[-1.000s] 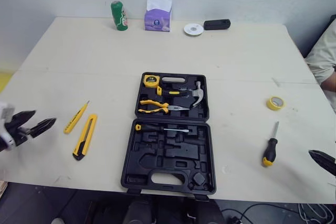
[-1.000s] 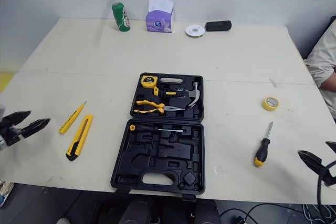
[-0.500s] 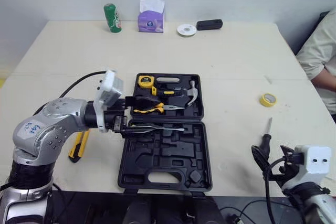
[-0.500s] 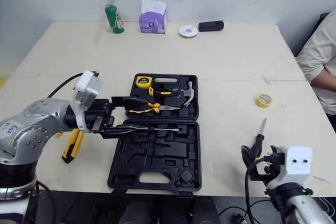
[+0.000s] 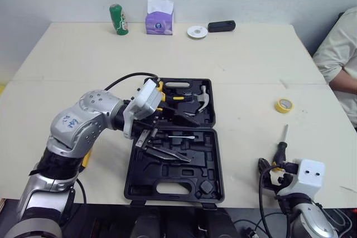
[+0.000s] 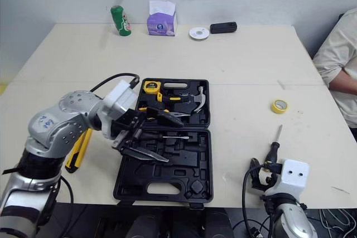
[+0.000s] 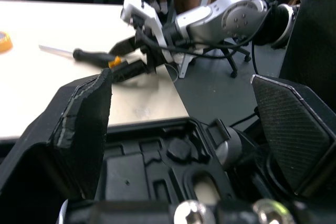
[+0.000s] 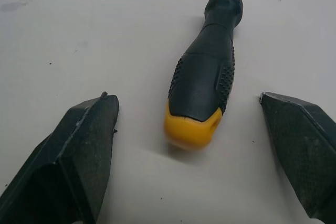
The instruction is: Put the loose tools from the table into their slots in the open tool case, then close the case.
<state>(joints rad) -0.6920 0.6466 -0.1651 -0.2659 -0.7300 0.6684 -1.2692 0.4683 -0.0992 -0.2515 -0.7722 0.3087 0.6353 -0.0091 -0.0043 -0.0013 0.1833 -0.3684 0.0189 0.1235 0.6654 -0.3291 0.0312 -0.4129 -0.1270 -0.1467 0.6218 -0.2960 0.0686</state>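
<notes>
One pale, matt table (image 5: 251, 65) stands against a light wall, carrying, left to right, what appears to be a yellow utility knife (image 6: 74, 155) largely hidden behind the left arm (image 5: 83, 121), the open tool case (image 5: 218, 178), a loose screwdriver (image 5: 282, 144) and a yellow tape roll (image 5: 285, 105). Left gripper (image 5: 170, 136) reaches, elbow bent, over the case's near half, fingers spread and empty; right gripper (image 8: 184, 100) sits low at the near edge, fingers wide apart either side of the screwdriver's handle, not touching it. Case is black moulded plastic; handle black, stippled, yellow-butted.
</notes>
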